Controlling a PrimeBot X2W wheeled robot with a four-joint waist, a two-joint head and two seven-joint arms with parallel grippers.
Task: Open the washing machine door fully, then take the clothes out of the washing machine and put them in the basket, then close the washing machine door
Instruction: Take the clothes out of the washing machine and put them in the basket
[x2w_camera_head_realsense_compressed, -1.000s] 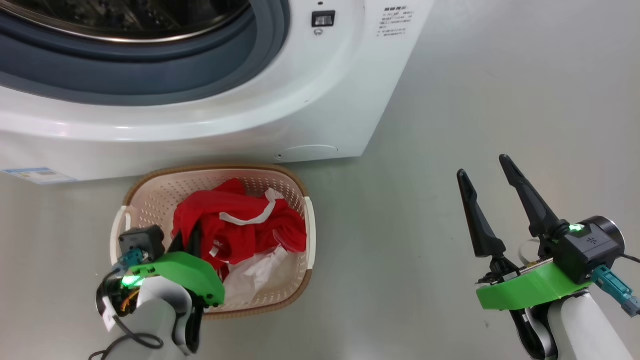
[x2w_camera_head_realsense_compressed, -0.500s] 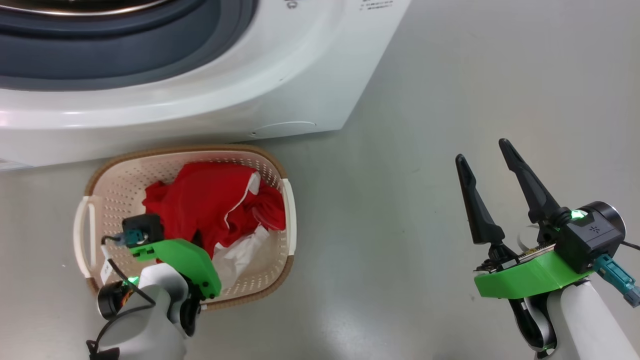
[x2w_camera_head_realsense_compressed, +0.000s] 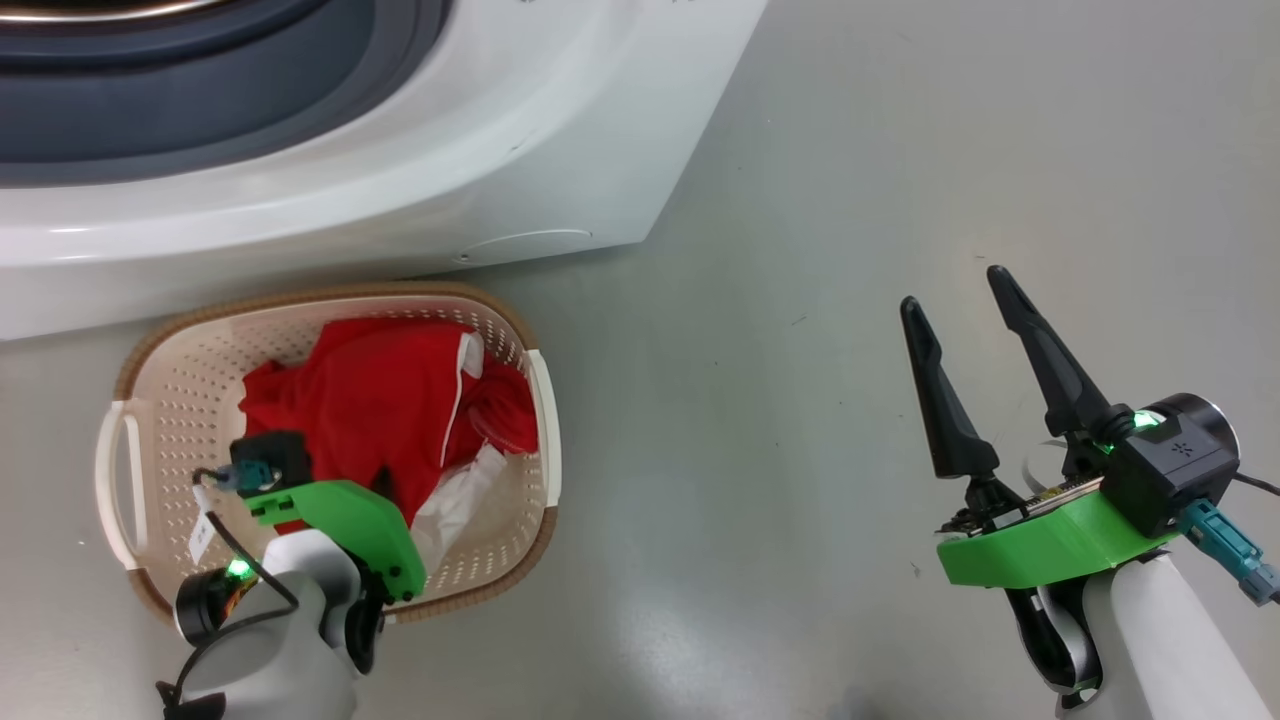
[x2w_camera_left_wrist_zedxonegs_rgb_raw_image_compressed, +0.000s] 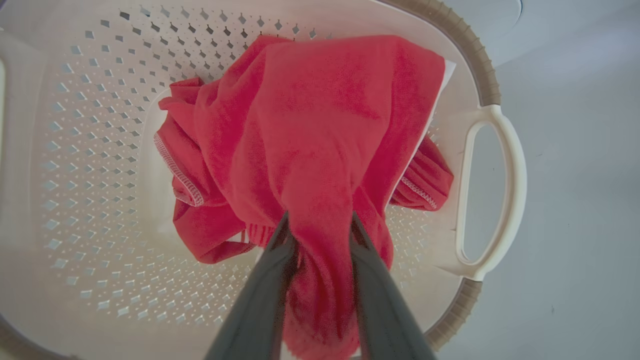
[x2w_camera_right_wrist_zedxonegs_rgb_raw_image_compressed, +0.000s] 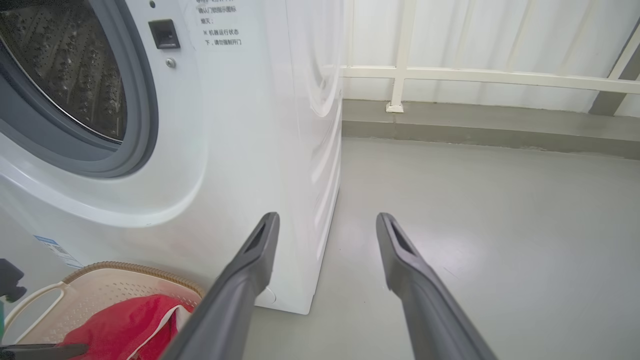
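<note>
Grey floor (x2w_camera_head_realsense_compressed: 800, 300) carries the basket (x2w_camera_left_wrist_zedxonegs_rgb_raw_image_compressed: 470, 50). The clothes (x2w_camera_left_wrist_zedxonegs_rgb_raw_image_compressed: 320, 125) lie bundled inside it, with one red fold drawn up and pinched by the left hand (x2w_camera_left_wrist_zedxonegs_rgb_raw_image_compressed: 320, 219), whose fingertips are half buried in cloth. Just behind stands the washing machine (x2w_camera_head_realsense_compressed: 400, 180), its opening cut off by the picture's edge. Well apart, the right hand (x2w_camera_head_realsense_compressed: 948, 286) hovers spread wide, holding nothing.
</note>
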